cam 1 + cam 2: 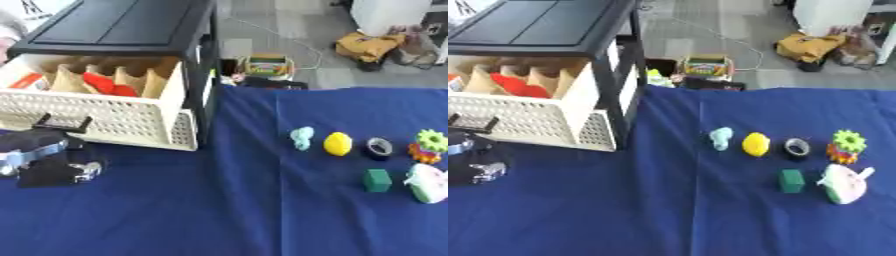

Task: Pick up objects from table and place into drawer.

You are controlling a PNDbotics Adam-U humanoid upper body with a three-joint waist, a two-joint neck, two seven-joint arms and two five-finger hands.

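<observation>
blue cloth (pixel 262 210), yellow lemon (pixel 338 144), green block (pixel 377 180)

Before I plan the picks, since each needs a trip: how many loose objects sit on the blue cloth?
6, clustered right: pale blue piece, yellow lemon, dark tape roll, green gear toy, green block, white-and-green item. None appear hidden.

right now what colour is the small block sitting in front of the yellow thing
Green. The small block is a plain green cube near the yellow object, clearest in the left eye view.
</observation>
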